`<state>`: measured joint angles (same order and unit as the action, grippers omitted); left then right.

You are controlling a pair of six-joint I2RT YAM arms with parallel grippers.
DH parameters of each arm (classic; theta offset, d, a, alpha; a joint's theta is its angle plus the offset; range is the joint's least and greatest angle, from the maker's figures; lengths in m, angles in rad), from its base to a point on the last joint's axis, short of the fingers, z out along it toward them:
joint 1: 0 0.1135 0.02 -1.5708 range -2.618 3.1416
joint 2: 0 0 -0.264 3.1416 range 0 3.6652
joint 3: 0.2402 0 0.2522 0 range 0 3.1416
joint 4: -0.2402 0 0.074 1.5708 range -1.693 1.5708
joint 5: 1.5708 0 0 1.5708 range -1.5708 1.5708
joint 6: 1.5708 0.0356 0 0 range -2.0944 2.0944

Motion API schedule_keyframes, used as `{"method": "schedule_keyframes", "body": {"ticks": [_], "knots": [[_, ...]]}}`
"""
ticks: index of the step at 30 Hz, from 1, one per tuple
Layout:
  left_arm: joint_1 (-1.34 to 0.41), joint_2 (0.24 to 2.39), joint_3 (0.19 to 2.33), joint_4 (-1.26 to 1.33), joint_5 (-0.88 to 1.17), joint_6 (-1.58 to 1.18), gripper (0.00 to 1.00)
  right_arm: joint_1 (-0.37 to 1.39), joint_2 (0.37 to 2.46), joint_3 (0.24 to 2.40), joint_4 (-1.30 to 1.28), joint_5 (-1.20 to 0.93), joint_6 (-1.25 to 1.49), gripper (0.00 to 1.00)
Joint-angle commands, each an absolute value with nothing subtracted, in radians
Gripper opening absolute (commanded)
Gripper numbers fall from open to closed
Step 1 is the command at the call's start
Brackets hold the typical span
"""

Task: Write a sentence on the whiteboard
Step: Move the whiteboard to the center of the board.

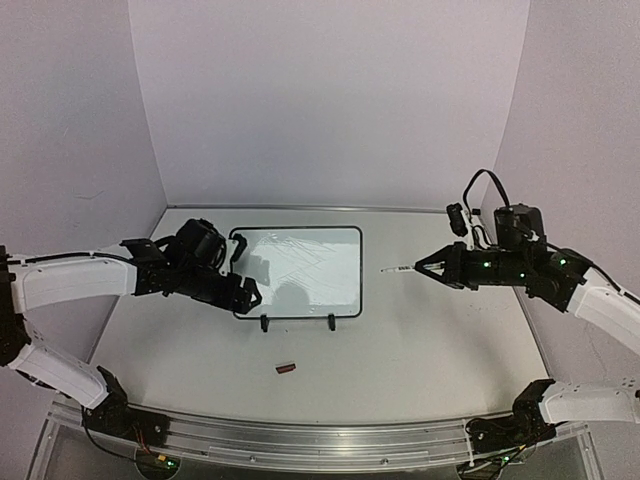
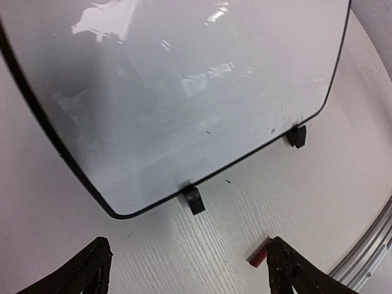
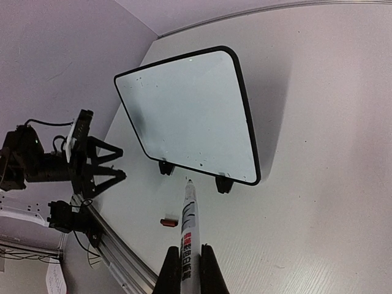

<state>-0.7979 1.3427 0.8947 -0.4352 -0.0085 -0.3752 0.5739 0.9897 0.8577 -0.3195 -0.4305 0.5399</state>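
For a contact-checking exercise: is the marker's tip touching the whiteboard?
Apart. The top view shows bare table between the marker tip and the whiteboard rim.

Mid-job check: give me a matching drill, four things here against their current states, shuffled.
1 whiteboard
2 marker
3 small red piece
4 left end effector

A open, empty
B blank
C gripped by the right end effector
D loose on the table, near side of the board

Pairs: 1-B, 2-C, 3-D, 4-A
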Motion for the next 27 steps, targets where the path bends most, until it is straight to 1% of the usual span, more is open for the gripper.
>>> {"method": "schedule_keyframes", "body": {"ticks": [1, 9, 14, 27], "knots": [[-0.687, 1.32, 0.919, -0.384, 0.099, -0.341, 0.9, 0.59, 0.99, 0.844, -0.243, -0.418, 0.556, 0.0], [-0.565, 1.334, 0.89, -0.237, 0.179, -0.291, 0.9, 0.613, 0.983, 0.825, -0.222, -0.399, 0.572, 0.0], [-0.488, 1.355, 0.861, -0.114, 0.304, -0.271, 0.9, 0.628, 0.99, 0.816, -0.204, -0.391, 0.58, 0.0], [-0.447, 1.46, 0.873, -0.036, 0.403, -0.234, 0.87, 0.654, 1.01, 0.822, -0.19, -0.376, 0.578, 0.0]]}}
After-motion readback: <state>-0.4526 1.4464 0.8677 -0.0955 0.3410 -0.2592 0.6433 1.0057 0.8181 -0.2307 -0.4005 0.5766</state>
